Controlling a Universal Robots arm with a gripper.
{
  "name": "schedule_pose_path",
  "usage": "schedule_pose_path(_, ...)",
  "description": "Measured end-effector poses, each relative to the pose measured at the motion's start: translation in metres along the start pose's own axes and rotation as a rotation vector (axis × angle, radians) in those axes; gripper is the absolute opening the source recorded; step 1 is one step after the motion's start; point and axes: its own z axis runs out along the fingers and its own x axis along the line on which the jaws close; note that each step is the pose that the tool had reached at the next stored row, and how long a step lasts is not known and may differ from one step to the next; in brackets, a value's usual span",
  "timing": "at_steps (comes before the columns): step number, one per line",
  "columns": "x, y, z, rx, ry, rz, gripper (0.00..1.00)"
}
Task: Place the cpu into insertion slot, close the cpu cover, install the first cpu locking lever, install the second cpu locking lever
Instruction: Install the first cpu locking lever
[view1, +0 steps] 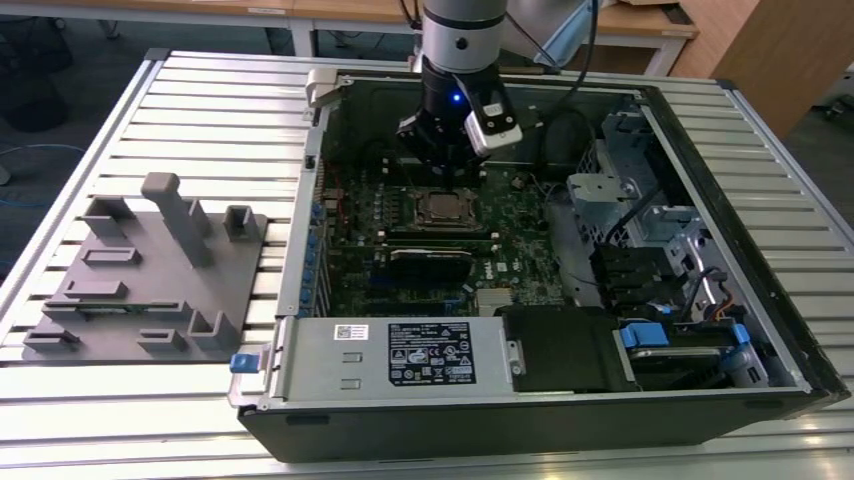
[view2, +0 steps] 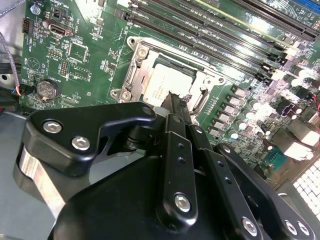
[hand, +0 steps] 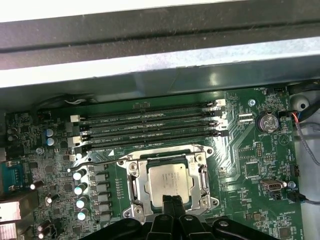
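Observation:
The cpu (hand: 169, 181) is a silver-grey square lying flat in the insertion slot (hand: 131, 207) on the green board. It also shows in the second wrist view as the cpu (view2: 166, 84) and in the exterior view as the cpu (view1: 441, 208). The cpu cover (hand: 204, 176) lies down around it as a silvery frame, cover (view2: 142, 64). A thin wire lever (hand: 95, 161) runs beside the socket. My gripper (hand: 173, 204) hovers just over the chip's near edge, fingers shut together with nothing between them; gripper (view2: 174, 100), gripper (view1: 438, 165).
Long black memory slots (hand: 150, 125) run just beyond the socket, with capacitors (hand: 80, 190) beside it. The case wall (view1: 320, 200) and drive cages (view1: 641, 230) hem in the board. A power supply (view1: 400, 352) sits at the front. A grey fixture tray (view1: 147, 280) stands outside, on the exterior view's left.

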Motion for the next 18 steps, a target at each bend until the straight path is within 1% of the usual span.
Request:
schedule_pose_path(5,-0.0001,0.0000,-0.0017,0.0001,0.0001,0.000,0.10)
schedule_pose_path(13,-0.0004,-0.0001,-0.0101,0.0001,0.0000,0.000,0.10)
schedule_pose_path(18,-0.0005,-0.0001,-0.0108,-0.0002,-0.0001,0.000,0.10)
